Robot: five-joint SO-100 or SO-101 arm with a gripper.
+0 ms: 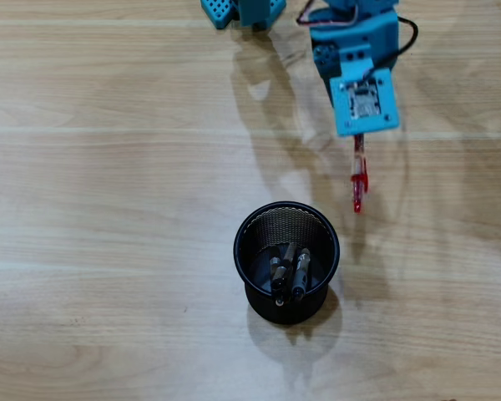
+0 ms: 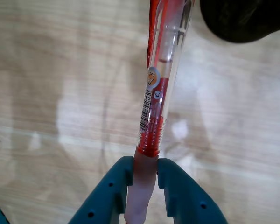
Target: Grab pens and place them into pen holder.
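Light wood-grain table (image 1: 108, 167) w/ faint shadows; end effector (image 2: 143, 179) clamped on red pen (image 2: 158, 93).

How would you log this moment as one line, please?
gripper: shut on red pen | pen: lifted, off table | holder: three black pens inside | next: likely carry to holder

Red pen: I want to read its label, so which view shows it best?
The wrist view: the red pen fills the frame, label sticker and barcode visible, its pale end clamped in the end effector. The overhead view shows only a small red sliver below the arm.
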